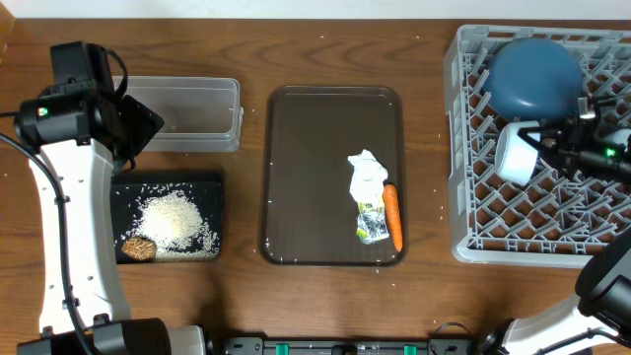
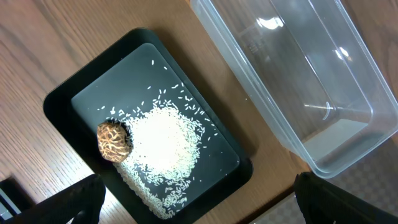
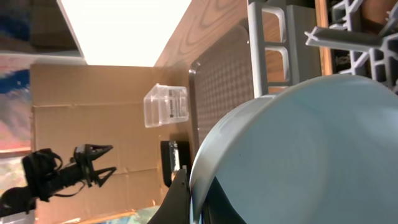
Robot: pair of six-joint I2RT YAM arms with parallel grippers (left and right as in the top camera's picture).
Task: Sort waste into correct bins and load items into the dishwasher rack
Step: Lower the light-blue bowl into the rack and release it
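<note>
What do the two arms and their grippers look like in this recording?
Both arms are white, rounded shells with black joints. The left arm has a green light on a black joint and a thin black cable alongside. The left gripper and right gripper are black; the right arm also shows green lights.

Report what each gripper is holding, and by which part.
The right gripper is shut on the pale cup, pinching the wall at its rim, above the dishwasher rack. The left gripper is open and holds nothing.
</note>
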